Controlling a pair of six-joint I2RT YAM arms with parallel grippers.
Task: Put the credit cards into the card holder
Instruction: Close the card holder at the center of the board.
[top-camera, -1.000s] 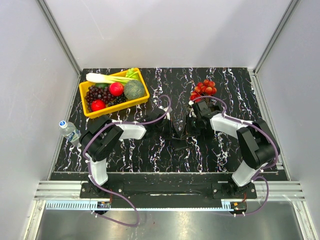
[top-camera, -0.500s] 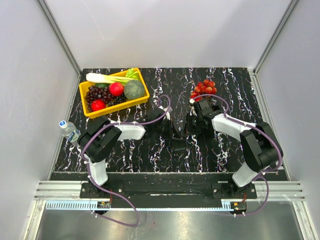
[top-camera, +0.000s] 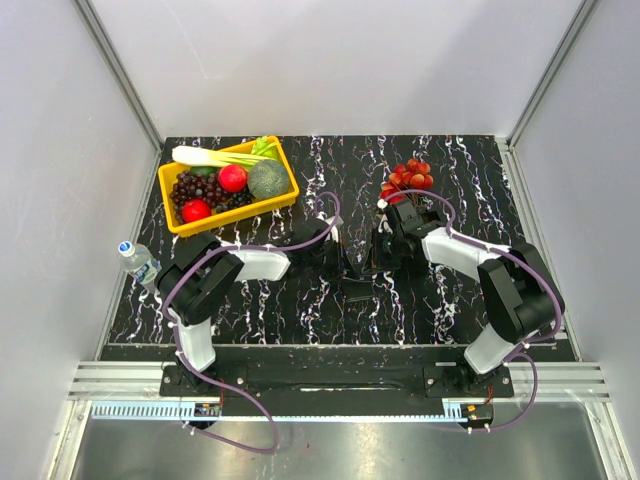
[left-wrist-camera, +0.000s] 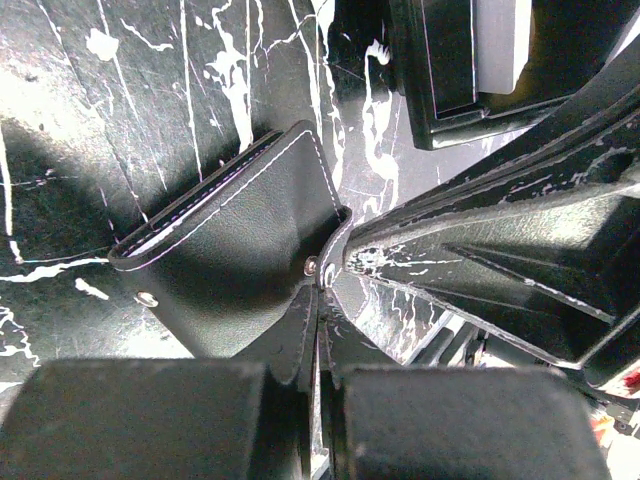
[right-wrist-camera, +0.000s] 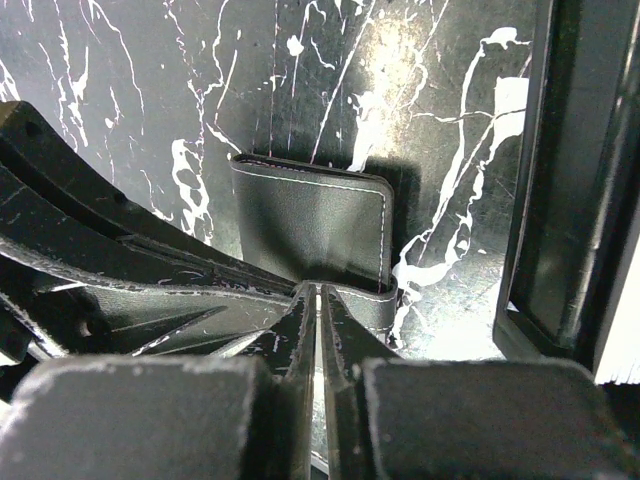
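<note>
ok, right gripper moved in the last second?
No: right gripper sits at the same spot below the red grapes; only its elbow slid toward the right edge.

Tray (left-wrist-camera: 440, 62) fully in frame (top view)

Right gripper (right-wrist-camera: 318, 292) on card holder (right-wrist-camera: 310, 225) edge

No readable txt, labels, brands or nos. in any view
</note>
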